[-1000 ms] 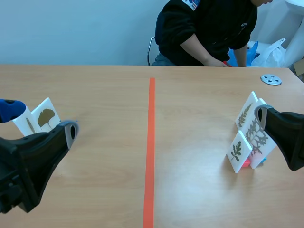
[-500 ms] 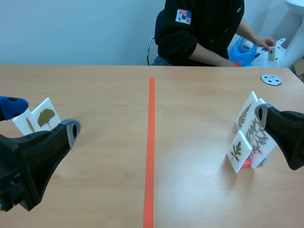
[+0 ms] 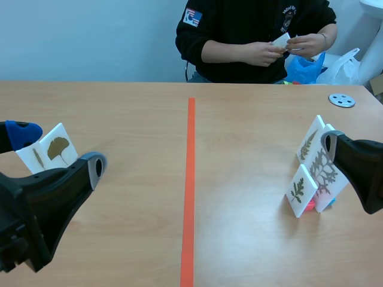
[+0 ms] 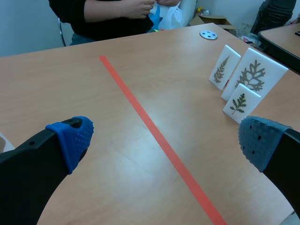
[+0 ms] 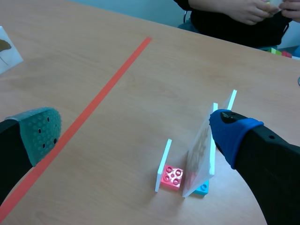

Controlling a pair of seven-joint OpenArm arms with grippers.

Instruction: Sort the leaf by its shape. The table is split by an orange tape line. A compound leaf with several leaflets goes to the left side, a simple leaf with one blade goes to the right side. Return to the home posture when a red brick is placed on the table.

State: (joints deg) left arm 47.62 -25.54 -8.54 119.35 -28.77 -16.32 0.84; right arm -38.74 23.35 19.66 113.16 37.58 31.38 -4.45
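While waiting on the card (image 3: 280, 40), up in hands (image 3: 261, 54) past far edge | spread wide and empty on left gripper (image 4: 166, 140) and right gripper (image 5: 136, 131) | hang back by near edge, count leaflets before reaching

Table (image 3: 137, 197): wood-grain top, smooth, faint sheen.
Tape line (image 3: 190, 179): thin orange tape, matt, lying flat.
Leaf cards (image 3: 323, 170): stiff white board, smooth, with dried leaves flat on the face.
Pink brick (image 5: 172, 177): hard plastic, glossy, studded.
Blue brick (image 5: 201, 189): same glossy plastic.
Finger pads (image 4: 72, 140): soft, rubbery, dotted, matt.
Fingers (image 4: 23, 187): black plastic, dull.
Disc (image 3: 342, 100): grey, metal-looking, smooth, holed.
Bags (image 3: 305, 64): thin plastic film, crinkled, shiny.
Sweater (image 3: 239, 24): black cloth, matt.
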